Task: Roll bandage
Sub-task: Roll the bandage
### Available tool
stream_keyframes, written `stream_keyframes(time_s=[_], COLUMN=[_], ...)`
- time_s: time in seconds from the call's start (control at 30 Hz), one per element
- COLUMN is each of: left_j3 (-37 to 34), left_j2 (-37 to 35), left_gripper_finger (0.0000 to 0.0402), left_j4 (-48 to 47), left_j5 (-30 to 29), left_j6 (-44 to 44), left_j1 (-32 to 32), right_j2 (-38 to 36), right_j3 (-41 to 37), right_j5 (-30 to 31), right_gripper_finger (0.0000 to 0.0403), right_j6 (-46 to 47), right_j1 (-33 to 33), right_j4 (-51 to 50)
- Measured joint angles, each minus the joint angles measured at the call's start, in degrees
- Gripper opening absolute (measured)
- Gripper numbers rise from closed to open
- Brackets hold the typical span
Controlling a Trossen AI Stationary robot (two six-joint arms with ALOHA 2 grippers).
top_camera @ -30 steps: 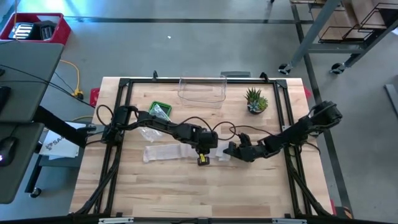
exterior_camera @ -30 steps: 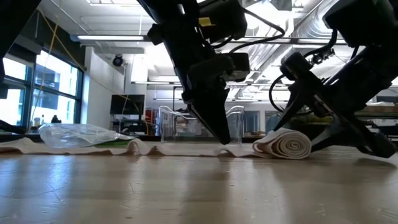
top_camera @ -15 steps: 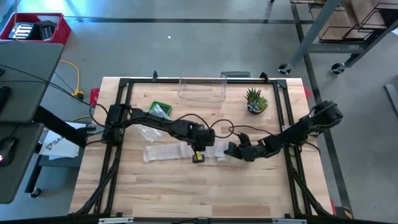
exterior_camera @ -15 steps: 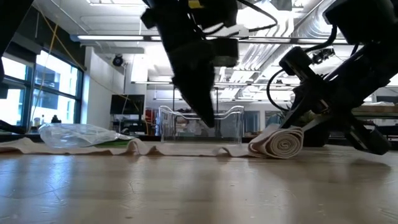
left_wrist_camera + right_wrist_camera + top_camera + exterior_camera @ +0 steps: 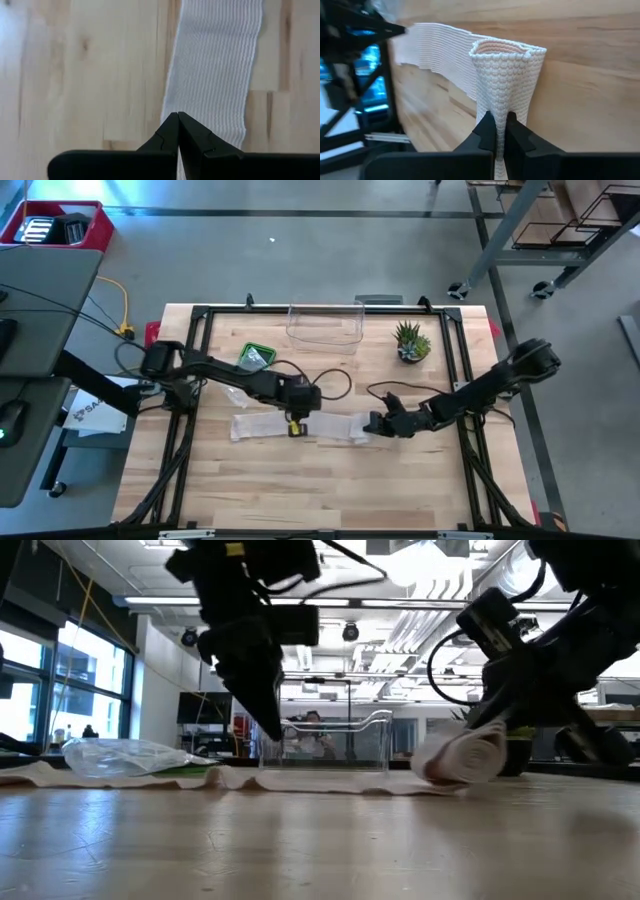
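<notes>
A white woven bandage (image 5: 290, 425) lies as a flat strip across the table's middle. Its right end is wound into a roll (image 5: 462, 755) that shows squashed in the right wrist view (image 5: 507, 75). My right gripper (image 5: 373, 424) (image 5: 501, 124) is at that end, shut on the roll. My left gripper (image 5: 293, 428) (image 5: 278, 738) is shut with nothing in it. It hangs point-down a little above the strip's near edge (image 5: 172, 107), left of the roll. My right gripper pinches the roll's wound layers (image 5: 501, 107) flat between its two fingers. The arm comes at it from the table's right. The roll reaches away past the fingertips, its open end (image 5: 505, 47) beyond them. The unrolled strip (image 5: 435, 45) trails off it along the table toward the left.
A clear plastic box (image 5: 325, 328) stands at the far edge, with a small potted plant (image 5: 411, 342) to its right. A green tray (image 5: 257, 358) and a clear plastic bag (image 5: 240, 392) lie beyond the strip's left part. Bare wood fills the near half.
My left gripper has risen off the strip beside the roll and gone toward the table's left edge along the bandage, still shut. My right gripper has shut on the roll, which is now squashed and raised slightly.
</notes>
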Motion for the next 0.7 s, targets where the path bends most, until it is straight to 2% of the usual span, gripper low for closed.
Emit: stream_keyframes(time_s=[0.2,0.47,0.7], left_j3=[-3.9,-2.2,-1.5], left_j2=[-1.5,1.6,2.2], left_gripper_finger=[0.0000,0.0000,0.0000], left_j4=[7.6,18.4,19.9], left_j5=[0.0,0.0,-0.8], left_j6=[-3.5,-9.1,-11.2], left_j1=[0.0,-1.2,-2.3], right_j2=[-6.0,-15.8,-16.5], right_j3=[0.0,0.0,2.3], right_j5=[-3.6,-8.1,-12.8], right_gripper_finger=[0.0002,0.0001,0.0000], right_j6=[1.1,2.5,0.3], right_j1=[-0.1,-0.2,-1.7], right_j4=[-11.5,-21.9,-29.5])
